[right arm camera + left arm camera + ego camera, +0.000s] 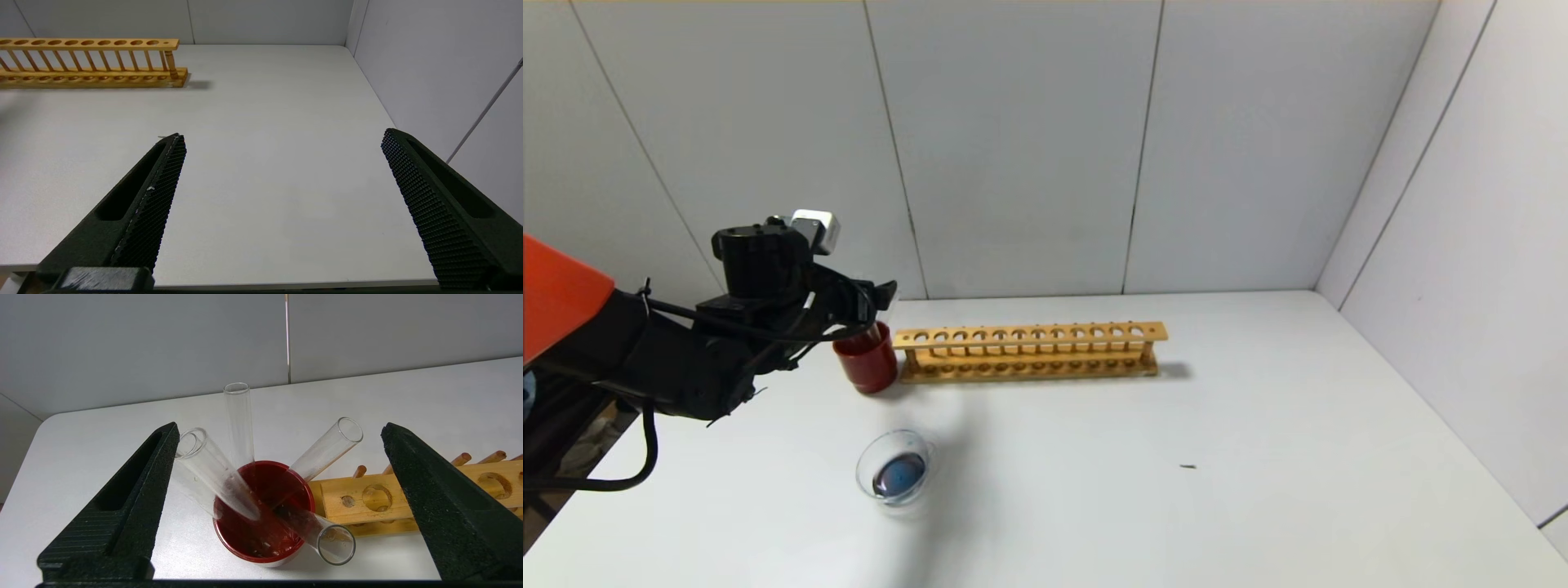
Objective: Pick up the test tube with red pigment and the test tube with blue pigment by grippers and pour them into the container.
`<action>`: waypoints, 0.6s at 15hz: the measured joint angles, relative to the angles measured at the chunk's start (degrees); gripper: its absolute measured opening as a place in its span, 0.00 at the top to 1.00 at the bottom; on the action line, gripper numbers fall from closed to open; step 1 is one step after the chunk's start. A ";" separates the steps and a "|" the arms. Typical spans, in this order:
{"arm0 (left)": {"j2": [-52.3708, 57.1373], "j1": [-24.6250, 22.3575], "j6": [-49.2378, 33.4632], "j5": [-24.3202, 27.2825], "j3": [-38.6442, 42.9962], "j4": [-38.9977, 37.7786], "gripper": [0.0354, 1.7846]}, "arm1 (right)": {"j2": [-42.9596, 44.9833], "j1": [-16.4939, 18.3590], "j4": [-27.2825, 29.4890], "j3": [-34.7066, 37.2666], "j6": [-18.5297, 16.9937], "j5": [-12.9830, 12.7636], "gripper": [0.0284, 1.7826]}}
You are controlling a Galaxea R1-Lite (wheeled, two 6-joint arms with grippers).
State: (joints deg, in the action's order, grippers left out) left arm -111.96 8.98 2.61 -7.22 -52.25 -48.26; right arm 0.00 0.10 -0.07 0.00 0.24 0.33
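Test tubes (239,424): five, all look emptied, leaning fanned in dark red cup (263,510) at counter's ten o'clock — cup serves as drop-off for used glass; red or blue tube not tellable apart now. Left gripper (282,490) just above cup, jaws wide apart, holding nothing. Container (894,467) at seven o'clock holds dark blue-purple pool — pour looks done. Wooden rack (1029,351) at twelve o'clock, empty. Right gripper (282,192) at four o'clock, parked, jaws apart.

Clear glass tubes (327,447) are gleaming in a glossy red cup (261,522); the rack (1029,351) is looking like bare wood, the white tabletop (1258,457) matt.
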 joint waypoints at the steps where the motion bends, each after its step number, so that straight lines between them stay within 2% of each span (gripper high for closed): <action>1: 0.18 -0.04 0.02 0.00 0.02 0.02 0.03 | 0.00 0.00 0.00 0.00 0.00 -0.02 0.02; 5: 1.66 -0.01 0.09 0.02 -0.43 1.72 0.03 | 0.00 0.00 0.00 0.00 0.00 -0.02 0.02; 9: 6.06 0.00 0.11 0.06 -2.66 8.94 0.03 | 0.00 0.00 0.00 0.00 0.00 -0.02 0.02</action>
State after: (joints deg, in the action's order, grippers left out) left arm -105.90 8.98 2.72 -7.16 -54.91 -39.33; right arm 0.00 0.10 -0.07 0.00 0.24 0.30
